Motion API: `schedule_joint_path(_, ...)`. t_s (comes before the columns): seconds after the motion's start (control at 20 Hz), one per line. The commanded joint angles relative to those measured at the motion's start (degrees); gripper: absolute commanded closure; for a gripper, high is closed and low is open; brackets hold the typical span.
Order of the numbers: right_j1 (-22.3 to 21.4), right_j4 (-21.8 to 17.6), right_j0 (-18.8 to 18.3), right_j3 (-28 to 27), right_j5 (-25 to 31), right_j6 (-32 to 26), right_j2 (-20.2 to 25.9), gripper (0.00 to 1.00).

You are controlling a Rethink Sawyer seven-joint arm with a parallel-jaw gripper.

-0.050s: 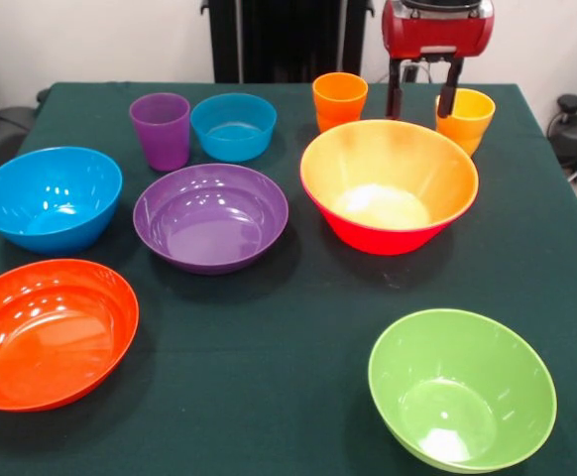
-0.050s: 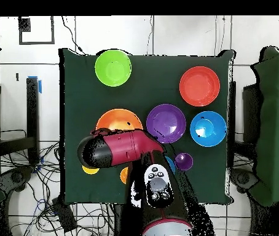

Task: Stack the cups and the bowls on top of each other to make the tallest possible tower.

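So nothing is stacked yet, and you are at the opening step with every piece lying apart on the green table (image 1: pixel 298 347). Nearest the front camera sit the green bowl (image 1: pixel 461 389) on one side and the shallow red-orange bowl (image 1: pixel 49 332) on the other. Behind those come the large blue bowl (image 1: pixel 49 196), the purple bowl (image 1: pixel 210 216) and the big orange bowl (image 1: pixel 389 184), which has a red outside; no pink shows from here, so I judge it to be the tower's base. Further back stand the purple cup (image 1: pixel 161 130), the small blue bowl (image 1: pixel 233 126), the orange cup (image 1: pixel 339 100) and the yellow cup (image 1: pixel 464 118). The gripper (image 1: pixel 422 101) hangs with its two fingers (image 1: pixel 395 94) spread and empty, above the big orange bowl, in front of the orange and yellow cups. Your next move calls for picking one piece, probably a bowl that nests in the base, then centring the fingers over its rim before descending.
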Motion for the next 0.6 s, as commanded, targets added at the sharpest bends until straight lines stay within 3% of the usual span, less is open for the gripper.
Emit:
schedule_joint_path(0.05, 3.08, -0.97, 1.09, 0.43, -1.35, 6.16, -0.32, 0.00)
schedule_joint_path(0.6, 3.59, 0.69, 1.96, -3.36, 2.73, 5.58, -0.71, 0.00)
